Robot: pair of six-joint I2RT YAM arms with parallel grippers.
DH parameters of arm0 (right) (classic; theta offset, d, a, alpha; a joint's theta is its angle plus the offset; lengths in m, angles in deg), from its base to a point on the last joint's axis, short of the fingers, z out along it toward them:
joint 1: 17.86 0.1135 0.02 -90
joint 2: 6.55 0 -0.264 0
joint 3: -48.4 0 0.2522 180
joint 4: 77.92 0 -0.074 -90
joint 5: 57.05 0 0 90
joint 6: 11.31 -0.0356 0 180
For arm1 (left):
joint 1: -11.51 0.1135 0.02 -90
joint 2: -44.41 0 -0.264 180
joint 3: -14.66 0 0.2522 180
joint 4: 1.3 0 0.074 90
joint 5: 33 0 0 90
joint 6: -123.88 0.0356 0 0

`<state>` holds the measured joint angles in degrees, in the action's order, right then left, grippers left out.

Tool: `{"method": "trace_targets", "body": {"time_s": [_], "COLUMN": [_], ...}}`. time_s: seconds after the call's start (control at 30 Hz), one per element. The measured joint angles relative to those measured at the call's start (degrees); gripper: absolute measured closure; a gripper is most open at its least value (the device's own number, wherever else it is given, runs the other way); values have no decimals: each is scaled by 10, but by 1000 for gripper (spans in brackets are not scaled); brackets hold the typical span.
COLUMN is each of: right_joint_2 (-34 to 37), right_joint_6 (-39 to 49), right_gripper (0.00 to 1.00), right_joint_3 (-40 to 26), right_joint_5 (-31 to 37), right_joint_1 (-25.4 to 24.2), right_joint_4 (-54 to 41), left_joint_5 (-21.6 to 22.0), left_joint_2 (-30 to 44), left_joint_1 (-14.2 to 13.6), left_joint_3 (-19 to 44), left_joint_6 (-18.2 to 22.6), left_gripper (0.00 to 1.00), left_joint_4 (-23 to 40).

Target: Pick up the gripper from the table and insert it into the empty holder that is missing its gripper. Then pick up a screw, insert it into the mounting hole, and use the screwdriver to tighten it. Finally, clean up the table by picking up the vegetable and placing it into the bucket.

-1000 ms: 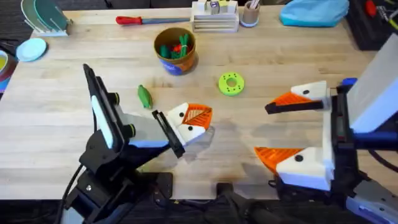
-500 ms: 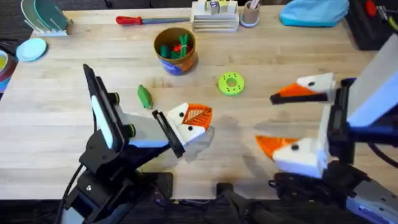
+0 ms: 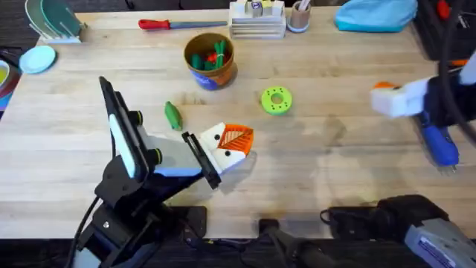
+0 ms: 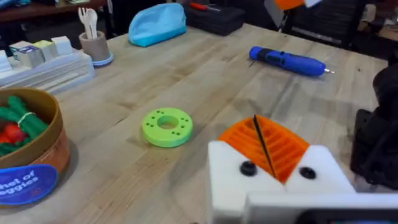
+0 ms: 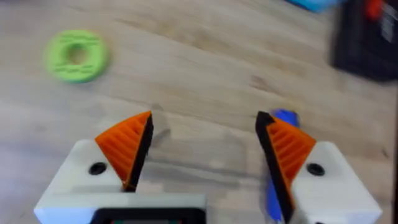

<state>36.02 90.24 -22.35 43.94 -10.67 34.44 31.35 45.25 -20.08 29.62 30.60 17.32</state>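
The blue screwdriver [image 3: 439, 145] lies at the table's right side and also shows as the screwdriver [image 4: 286, 61] in the left wrist view. My right gripper [image 5: 208, 152] is open and hovers just above the screwdriver [image 5: 278, 186], which runs under one of its fingers; from overhead the right gripper [image 3: 398, 97] is blurred. My left gripper [image 3: 227, 145] rests low at the table's middle, its orange pads [image 4: 264, 146] shut together on nothing. The green vegetable [image 3: 172, 115] lies to its left. The bucket [image 3: 210, 59] stands farther back with toy vegetables inside. The loose gripper, holder and screw are out of view.
A green ring disc [image 3: 277, 100] lies right of the bucket. Along the far edge are a red-handled screwdriver [image 3: 171, 24], a stack of trays [image 3: 256, 22], a cup of plastic cutlery and a blue pouch [image 3: 375, 13]. A black case [image 5: 367, 37] sits at the far right.
My right arm has swung from the near right of the table back and to the right, over the blue screwdriver. The left arm has not moved.
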Motion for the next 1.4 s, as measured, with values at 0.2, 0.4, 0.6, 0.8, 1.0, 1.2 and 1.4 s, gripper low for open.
{"method": "trace_targets", "body": {"time_s": [0.2, 0.4, 0.6, 0.8, 1.0, 1.2, 1.4], "right_joint_2": [82, 185, 296, 395, 475, 502, 517], "right_joint_6": [0, 1, 48, 138, 177, 189, 199], "right_gripper": [8, 8, 7, 7, 7, 9, 120], "right_joint_3": [16, 22, 22, 22, 22, 12, 5], "right_joint_5": [40, 53, 57, 41, 5, -33, -69], "right_joint_1": [-187, -290, -338, -359, -389, -412, -425], "right_joint_4": [45, 71, 143, 168, 190, 203, 202], "left_joint_5": [2, 2, 2, 2, 2, 2, 2], "left_joint_2": [0, 0, 0, 0, 0, 0, 0], "left_joint_1": [0, 0, 0, 0, 0, 0, 0], "left_joint_3": [0, 0, 0, 0, 0, 0, 0], "left_joint_6": [0, 0, 0, 0, 0, 0, 0], "left_gripper": [994, 994, 994, 994, 994, 994, 994], "left_joint_4": [0, 0, 0, 0, 0, 0, 0]}}
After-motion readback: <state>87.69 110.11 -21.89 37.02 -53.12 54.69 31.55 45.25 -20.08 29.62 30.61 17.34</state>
